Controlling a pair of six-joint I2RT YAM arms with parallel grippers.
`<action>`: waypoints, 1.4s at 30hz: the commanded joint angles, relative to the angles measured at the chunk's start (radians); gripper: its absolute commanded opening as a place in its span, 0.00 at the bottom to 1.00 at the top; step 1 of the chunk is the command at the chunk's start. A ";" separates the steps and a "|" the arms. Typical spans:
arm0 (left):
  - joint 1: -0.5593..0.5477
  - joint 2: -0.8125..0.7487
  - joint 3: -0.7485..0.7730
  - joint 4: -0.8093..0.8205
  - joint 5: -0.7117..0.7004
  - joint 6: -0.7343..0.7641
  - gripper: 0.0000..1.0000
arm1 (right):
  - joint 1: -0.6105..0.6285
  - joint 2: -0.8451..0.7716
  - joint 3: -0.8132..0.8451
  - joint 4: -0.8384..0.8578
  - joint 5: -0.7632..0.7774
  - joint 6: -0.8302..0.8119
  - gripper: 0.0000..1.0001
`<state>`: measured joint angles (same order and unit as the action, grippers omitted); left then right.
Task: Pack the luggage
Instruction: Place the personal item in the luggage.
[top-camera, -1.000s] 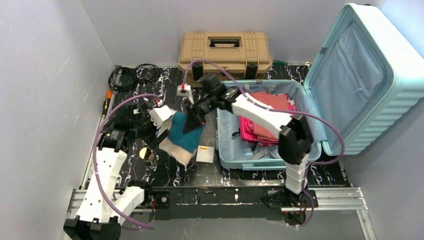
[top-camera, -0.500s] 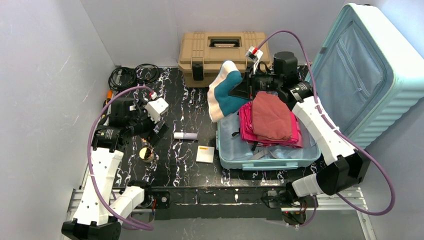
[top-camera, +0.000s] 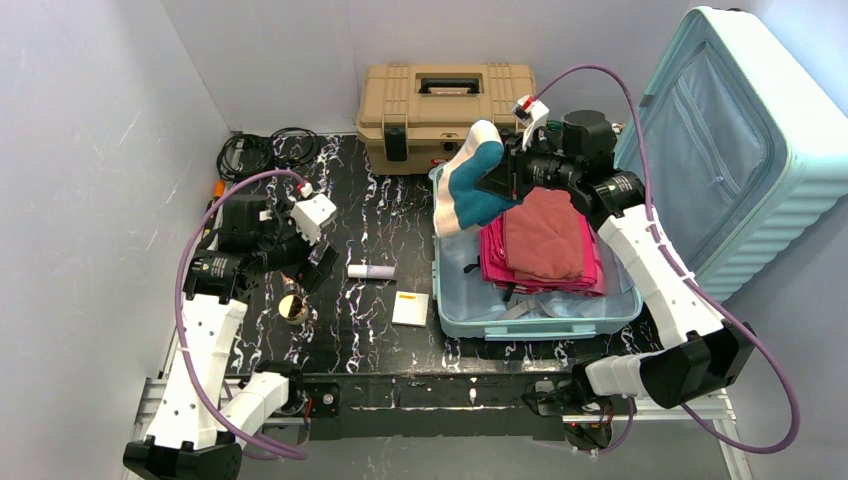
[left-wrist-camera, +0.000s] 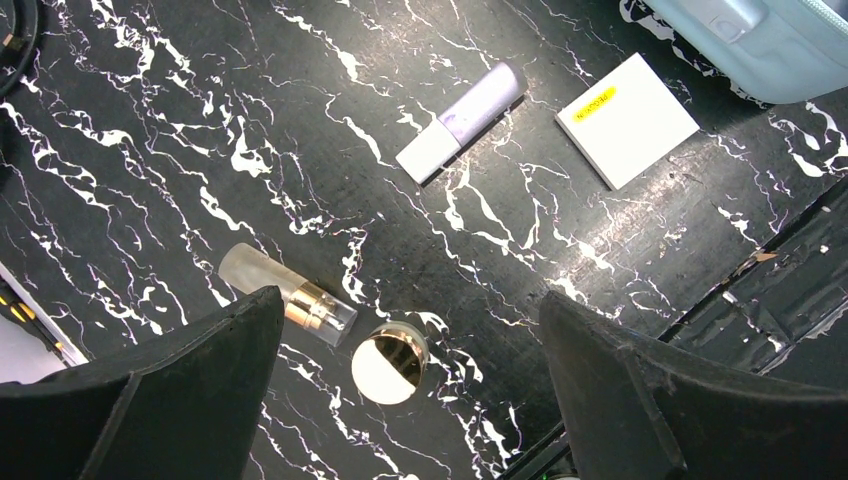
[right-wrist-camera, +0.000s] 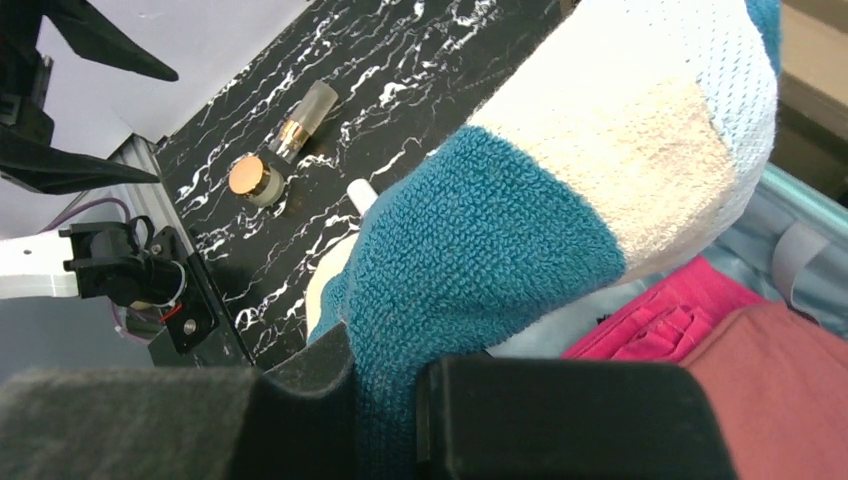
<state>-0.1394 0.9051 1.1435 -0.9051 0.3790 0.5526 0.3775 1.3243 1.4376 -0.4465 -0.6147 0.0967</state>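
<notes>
Well, the luggage (top-camera: 540, 322) lies open on the right half of the worktop (top-camera: 350, 200), its long axis running from the bottom of the frame toward the top, its lined inside facing up and its lid (top-camera: 720, 150) standing along the right side. The right gripper (top-camera: 497, 182) is clamped on a teal-and-cream towel (top-camera: 462, 195), which hangs over the luggage's upper-left corner, beside a stack of pink and rust clothes (top-camera: 545, 235) packed inside. At the left, the left gripper (top-camera: 312, 262) hovers with jaws spread wide above a small glass bottle (left-wrist-camera: 285, 295) and a gold cap (left-wrist-camera: 388, 362).
</notes>
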 joint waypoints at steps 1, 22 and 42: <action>0.001 -0.014 -0.018 0.000 0.021 -0.011 0.98 | -0.025 -0.055 -0.035 0.052 0.028 0.052 0.01; 0.002 0.011 -0.023 0.015 0.017 -0.006 0.98 | -0.199 -0.125 -0.222 -0.079 0.199 -0.006 0.01; 0.001 0.025 -0.030 0.035 0.021 -0.004 0.98 | -0.269 -0.059 -0.273 -0.035 0.105 -0.134 0.01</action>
<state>-0.1394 0.9272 1.1278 -0.8661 0.3824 0.5426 0.1520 1.2804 1.2480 -0.4618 -0.6361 -0.0456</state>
